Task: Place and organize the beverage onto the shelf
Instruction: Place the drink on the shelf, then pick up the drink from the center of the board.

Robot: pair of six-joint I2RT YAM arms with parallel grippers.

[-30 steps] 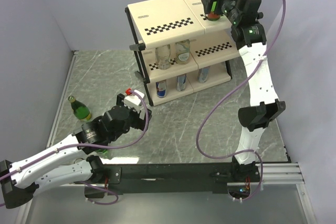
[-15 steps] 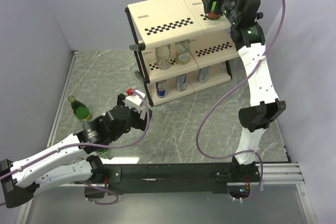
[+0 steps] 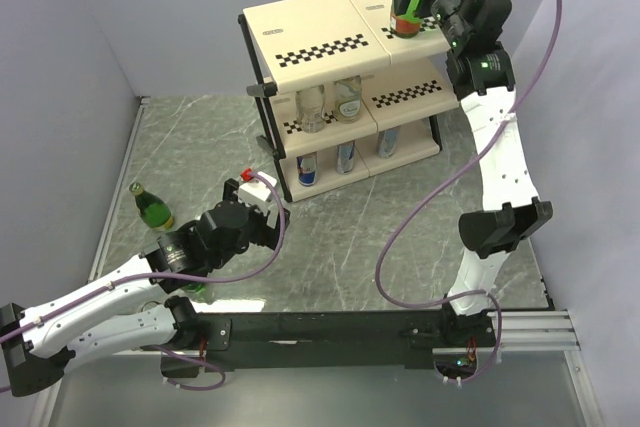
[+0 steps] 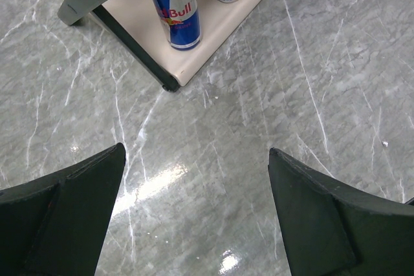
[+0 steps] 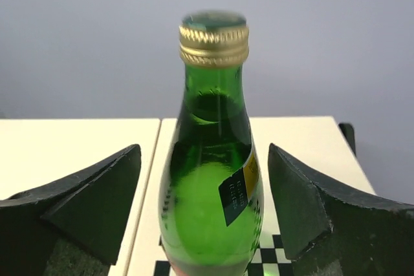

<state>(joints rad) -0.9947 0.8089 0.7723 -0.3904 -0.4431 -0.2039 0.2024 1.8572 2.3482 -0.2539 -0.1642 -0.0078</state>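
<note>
Grey, white-veined marble tabletop [image 4: 304,88] with glare patches lies between the jaws of the left gripper [image 4: 195,153]; a plain lilac wall [image 5: 77,43] stands beyond those of the right gripper [image 5: 204,150].

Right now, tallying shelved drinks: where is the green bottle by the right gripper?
The green bottle stands upright on the top tier of the shelf, at its right end in the top view, between the fingers of the open right gripper.
</note>
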